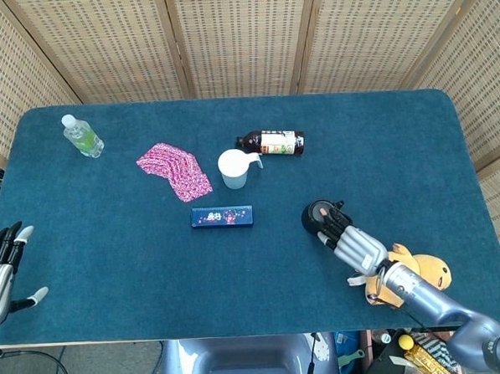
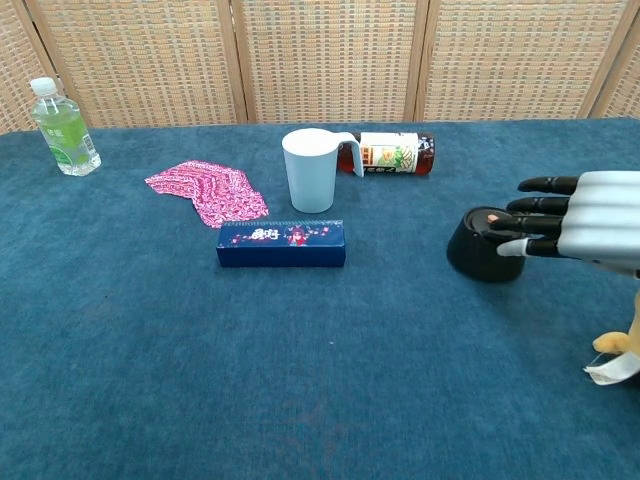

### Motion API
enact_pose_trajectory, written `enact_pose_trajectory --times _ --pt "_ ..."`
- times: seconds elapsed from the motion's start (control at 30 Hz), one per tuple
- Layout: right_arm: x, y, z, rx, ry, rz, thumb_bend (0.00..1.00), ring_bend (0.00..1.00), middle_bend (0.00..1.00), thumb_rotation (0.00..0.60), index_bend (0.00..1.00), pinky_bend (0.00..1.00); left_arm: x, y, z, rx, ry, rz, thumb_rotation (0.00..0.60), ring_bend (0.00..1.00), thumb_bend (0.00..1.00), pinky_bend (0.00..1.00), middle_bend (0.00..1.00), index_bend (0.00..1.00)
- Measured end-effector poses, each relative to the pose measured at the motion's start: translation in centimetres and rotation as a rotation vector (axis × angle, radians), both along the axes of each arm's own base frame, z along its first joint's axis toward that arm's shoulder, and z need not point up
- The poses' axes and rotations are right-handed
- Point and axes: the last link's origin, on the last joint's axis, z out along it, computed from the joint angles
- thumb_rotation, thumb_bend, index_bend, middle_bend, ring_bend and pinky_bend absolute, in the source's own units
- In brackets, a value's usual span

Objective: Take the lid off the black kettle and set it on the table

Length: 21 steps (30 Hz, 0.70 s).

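The black kettle (image 1: 314, 216) (image 2: 478, 252) is a low, dark, rounded pot on the blue table, right of centre. Its lid (image 2: 489, 220) sits on top, with a small orange spot in the middle. My right hand (image 1: 352, 241) (image 2: 590, 222) reaches in from the right, its fingers stretched out and apart, their tips over the kettle's right side and the lid's edge. It holds nothing. My left hand (image 1: 1, 270) lies open at the table's near left edge, seen only in the head view.
A white mug (image 1: 233, 169), a lying brown bottle (image 1: 271, 141), a blue box (image 1: 222, 216), a pink cloth (image 1: 175, 169) and a water bottle (image 1: 82, 135) are spread over the left and middle. A yellow plush toy (image 1: 420, 272) lies beside my right forearm.
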Motion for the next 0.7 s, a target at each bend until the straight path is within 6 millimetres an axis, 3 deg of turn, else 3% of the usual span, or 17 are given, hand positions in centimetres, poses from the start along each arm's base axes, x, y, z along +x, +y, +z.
enact_pose_trajectory --times 0.3,0.57,0.63,0.7 --pt "-2.6 -0.6 2.1 -0.054 -0.001 -0.055 0.89 0.00 0.02 0.600 0.12 0.00 0.0 0.0 -0.2 -0.005 0.003 0.000 0.600 0.00 0.07 0.00 0.00 0.00" --pt "-3.6 -0.8 3.1 -0.079 -0.005 -0.076 0.89 0.00 0.00 0.600 0.12 0.00 0.0 0.0 -0.2 -0.008 0.007 0.003 0.600 0.00 0.07 0.00 0.00 0.00" --pt "-3.4 -0.7 3.3 -0.073 -0.026 -0.061 0.84 0.00 0.00 0.600 0.12 0.00 0.0 0.0 -0.2 -0.007 0.007 0.004 0.600 0.00 0.07 0.00 0.00 0.00" --pt "-3.1 -0.6 3.5 -0.066 -0.066 -0.049 0.67 0.00 0.00 0.600 0.13 0.00 0.0 0.0 -0.2 -0.007 0.007 0.005 0.600 0.00 0.07 0.00 0.00 0.00"
